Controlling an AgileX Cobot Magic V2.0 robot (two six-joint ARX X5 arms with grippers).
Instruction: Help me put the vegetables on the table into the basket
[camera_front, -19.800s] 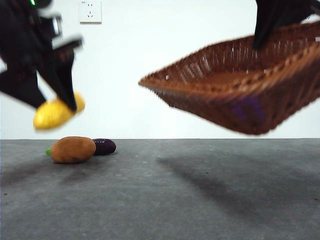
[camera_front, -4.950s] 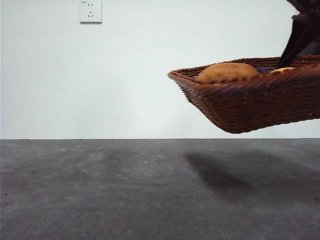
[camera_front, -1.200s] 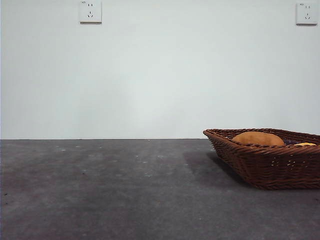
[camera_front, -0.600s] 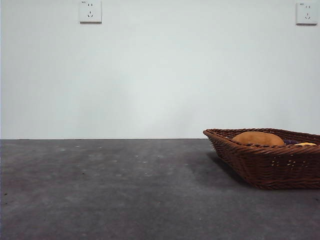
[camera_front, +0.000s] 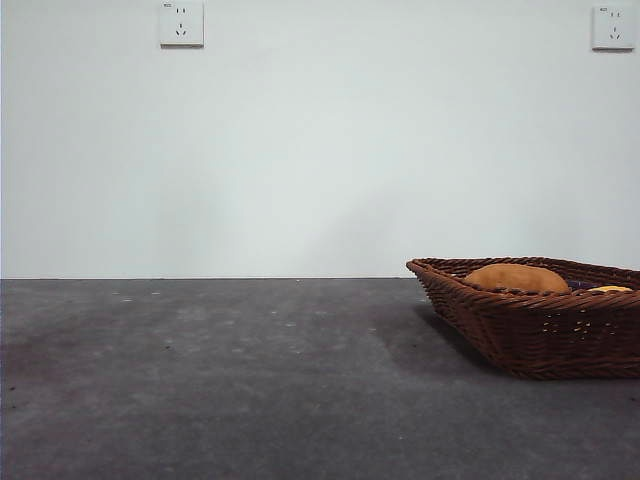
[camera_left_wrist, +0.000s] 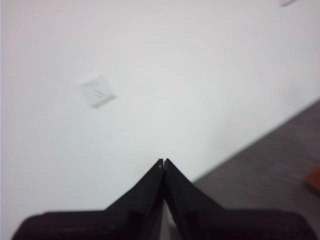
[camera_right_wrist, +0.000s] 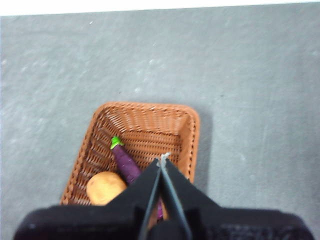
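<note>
Basket (camera_front: 540, 335) sits at your surface's (camera_front: 250, 380) right edge in front view, potato (camera_front: 515, 278) inside. Left wrist view: your left tool (camera_left_wrist: 163, 162) is pinched closed, facing wall. Right wrist view: right tool (camera_right_wrist: 163, 161) closed, empty, above basket (camera_right_wrist: 145, 125) holding eggplant (camera_right_wrist: 125, 160) and potato (camera_right_wrist: 104, 187).

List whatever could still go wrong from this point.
Little seems at stake. The basket rests on the table, with the potato and eggplant inside. The right gripper, jaws shut, hangs over it; a drop could hit the rim. The yellow vegetable only peeks over the rim in the front view, so how it sits is unclear. The left gripper, shut, faces the wall.
</note>
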